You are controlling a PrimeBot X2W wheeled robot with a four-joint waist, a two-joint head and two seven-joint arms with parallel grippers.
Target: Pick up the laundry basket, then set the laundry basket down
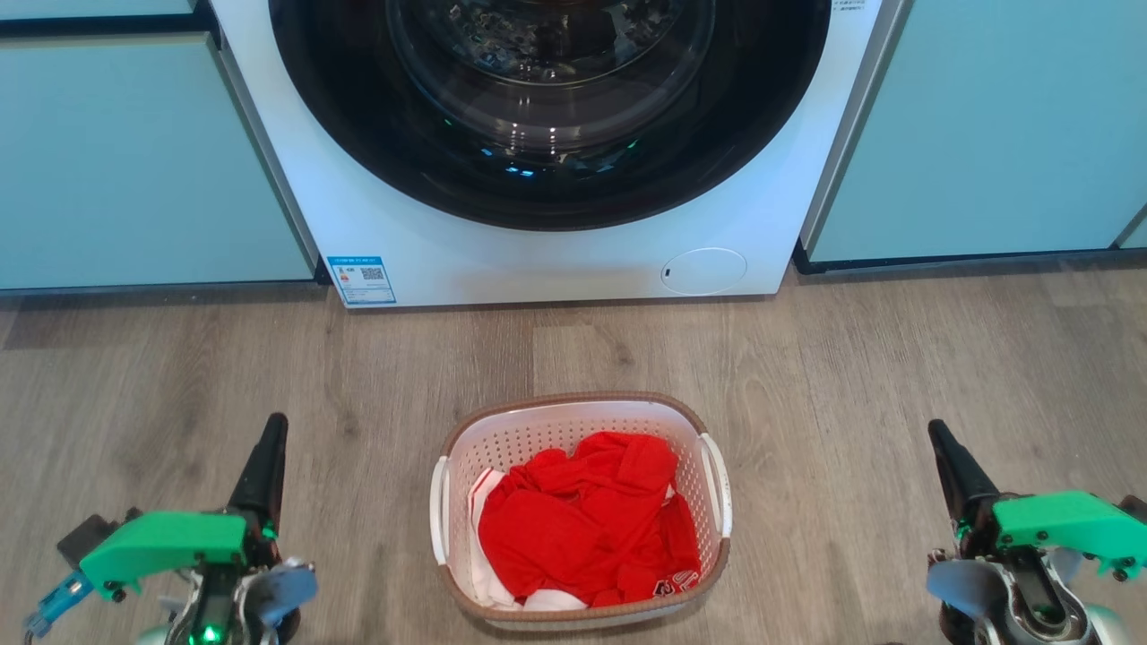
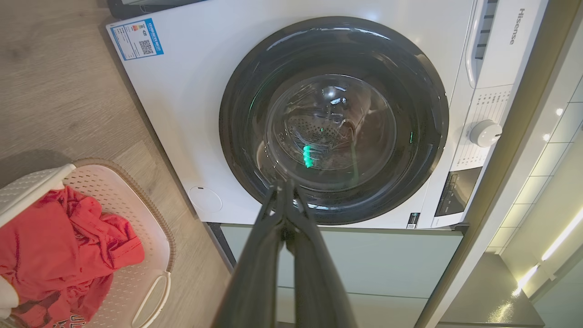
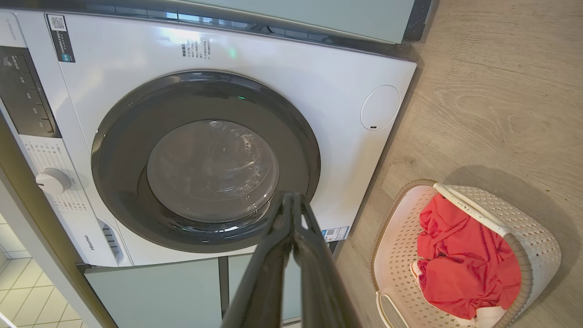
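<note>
The laundry basket (image 1: 538,428) stands on the wood floor in front of the washing machine, white with perforated walls, a brown rim and a white handle on each side. Red clothes (image 1: 582,524) fill it. It also appears in the left wrist view, laundry basket (image 2: 136,209), and in the right wrist view, laundry basket (image 3: 524,228). My left gripper (image 1: 269,439) hangs to the basket's left, shut and holding nothing; its tips meet in the left wrist view, left gripper (image 2: 286,184). My right gripper (image 1: 939,439) stays to the basket's right, also shut and holding nothing, right gripper (image 3: 291,198).
A white front-loading washing machine (image 1: 556,260) with a dark round door (image 1: 547,107) stands straight ahead, between pale teal cabinets (image 1: 134,161). Bare wood floor (image 1: 851,358) lies on both sides of the basket and between it and the machine.
</note>
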